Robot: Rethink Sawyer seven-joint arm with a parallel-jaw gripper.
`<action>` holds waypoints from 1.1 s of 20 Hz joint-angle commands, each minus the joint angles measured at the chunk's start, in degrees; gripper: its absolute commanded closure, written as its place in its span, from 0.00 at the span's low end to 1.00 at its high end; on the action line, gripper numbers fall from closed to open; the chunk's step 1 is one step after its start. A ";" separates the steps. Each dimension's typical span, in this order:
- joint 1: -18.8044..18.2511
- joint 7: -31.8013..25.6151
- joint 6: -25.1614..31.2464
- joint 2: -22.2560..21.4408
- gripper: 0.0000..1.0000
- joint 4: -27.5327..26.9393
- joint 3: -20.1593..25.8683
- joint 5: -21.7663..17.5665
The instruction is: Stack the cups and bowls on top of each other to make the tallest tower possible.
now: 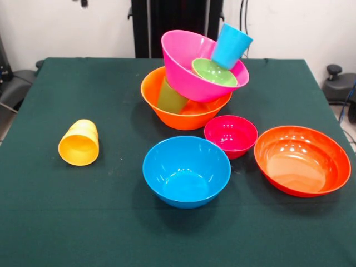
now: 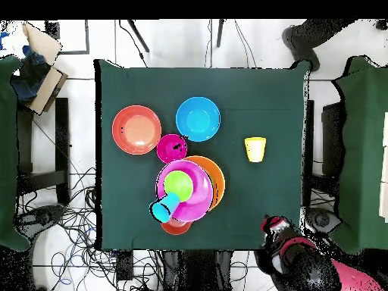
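The tower stands at the table's far middle. Its base is the big orange bowl (image 1: 183,108) (image 2: 214,178), with the green cup (image 1: 169,97) leaning inside. The big pink bowl (image 1: 186,64) (image 2: 189,201) rests tilted on it and holds the small green bowl (image 1: 214,72) (image 2: 179,184) and the leaning blue cup (image 1: 231,45) (image 2: 164,208). The yellow-orange cup (image 1: 79,143) (image 2: 255,149) lies on its side. The blue bowl (image 1: 186,171) (image 2: 198,119), small magenta bowl (image 1: 231,135) (image 2: 172,147) and wide red-orange bowl (image 1: 302,160) (image 2: 136,129) stand apart. My gripper (image 1: 83,3) is drawn back, far from everything.
A small orange-red bowl (image 2: 176,226) peeks out under the tower's robot-side edge. The red and black arm (image 2: 299,258) is folded beside the table's corner near the base. Other tables stand at both sides, and cables lie on the floor.
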 commanded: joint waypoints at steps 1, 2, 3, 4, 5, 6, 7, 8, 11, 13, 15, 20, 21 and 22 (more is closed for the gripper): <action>-0.50 -34.02 16.58 -18.81 0.00 7.31 11.18 15.58; -0.12 -35.18 17.42 -19.69 0.00 6.57 10.87 16.05; 1.00 -36.31 20.25 -21.02 0.00 4.86 9.62 16.62; 1.62 -36.87 22.25 -21.62 0.00 3.72 8.88 17.04; 2.45 -36.74 25.48 -21.50 0.00 1.10 8.54 16.82; 2.95 -36.25 26.93 -20.90 0.00 -0.43 8.42 16.39; 3.40 -34.50 28.00 -18.53 0.00 -3.41 9.30 14.47; 3.82 -33.07 28.08 -15.94 0.00 -5.58 9.85 12.48; 6.82 -28.71 29.09 -2.37 0.00 -16.31 10.07 2.95; 8.64 -28.75 29.15 2.50 0.00 -21.02 9.19 -0.78; 10.32 -28.58 29.51 6.57 0.00 -24.90 8.45 -3.35; 13.94 -28.14 31.22 15.33 0.00 -33.03 6.98 -6.19; 14.75 -27.82 31.74 16.63 0.00 -34.87 6.61 -6.83; 15.19 -27.69 31.97 17.14 0.00 -35.78 6.41 -7.10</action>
